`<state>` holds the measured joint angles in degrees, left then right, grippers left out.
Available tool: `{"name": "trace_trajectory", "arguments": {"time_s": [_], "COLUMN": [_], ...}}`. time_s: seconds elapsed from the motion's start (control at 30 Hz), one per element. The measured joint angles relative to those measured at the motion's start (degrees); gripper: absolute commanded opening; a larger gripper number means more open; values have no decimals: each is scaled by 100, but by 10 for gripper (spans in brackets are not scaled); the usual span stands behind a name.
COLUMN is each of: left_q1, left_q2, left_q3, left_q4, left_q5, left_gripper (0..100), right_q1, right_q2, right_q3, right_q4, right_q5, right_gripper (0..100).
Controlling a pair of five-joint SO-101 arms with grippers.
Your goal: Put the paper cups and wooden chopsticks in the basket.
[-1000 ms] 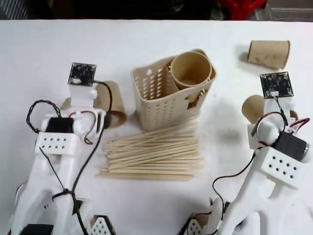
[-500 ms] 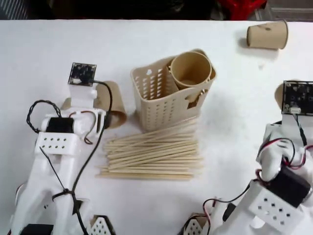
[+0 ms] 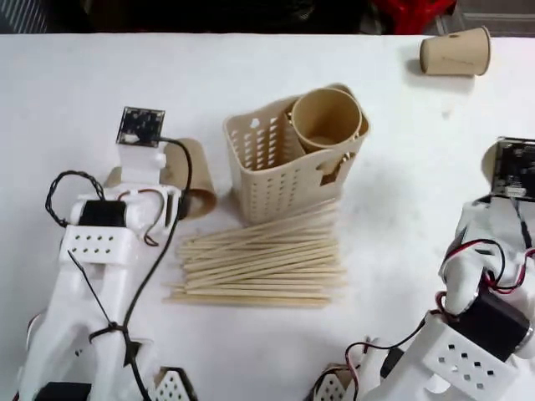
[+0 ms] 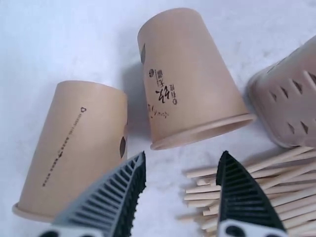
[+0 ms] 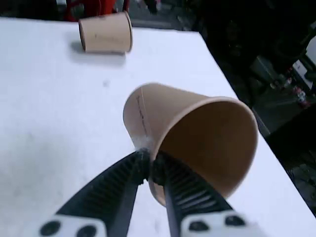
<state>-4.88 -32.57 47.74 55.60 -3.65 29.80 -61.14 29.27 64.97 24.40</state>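
1. From above, we find the left arm [image 3: 109,242] covering most of a lying cup [image 3: 203,180] beside the basket [image 3: 267,167].
2. The right arm [image 3: 485,309] runs off the picture's side. The held cup [image 3: 487,163] is a sliver behind the camera board [image 3: 514,167].
3. Left wrist view: the basket [image 4: 291,108] and chopsticks [image 4: 256,182] are cut by the edge. One finger [image 4: 118,192] hides part of the near cup's [image 4: 74,143] rim.
4. Right wrist view: the room [image 5: 256,39] past the table [image 5: 49,108] is too blurred for us to make out.
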Motion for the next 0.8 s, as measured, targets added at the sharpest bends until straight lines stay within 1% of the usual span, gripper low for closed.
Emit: {"name": "trace_trajectory", "arguments": {"time_s": [0.07, 0.17, 0.33, 0.4, 0.5, 0.63, 0.73, 0.8], "left_q1": [0, 0, 0, 0, 0, 0, 0, 0], "left_q2": [0, 0, 0, 0, 0, 0, 0, 0], "left_q3": [0, 0, 0, 0, 0, 0, 0, 0], "left_q4": [0, 0, 0, 0, 0, 0, 0, 0], "left_q5": [0, 0, 0, 0, 0, 0, 0, 0], "left_gripper": [241, 241, 241, 241, 241, 241, 241, 241], "right_q1": [-404, -1371, -3007, -3455, -3798, -3895, -4026, -4141], "right_q2": [9, 255, 1284, 1793, 2585, 3420, 3754, 3833], "right_q3": [-316, -932, -2145, -2549, -3095, -3596, -3851, -3930], "right_q4": [-62, -26, 325, 352, 360, 440, 738, 967], "right_q5": [-185, -352, -396, -396, -396, -396, -378, -193], "right_gripper": [15, 15, 15, 15, 15, 15, 16, 16]}}
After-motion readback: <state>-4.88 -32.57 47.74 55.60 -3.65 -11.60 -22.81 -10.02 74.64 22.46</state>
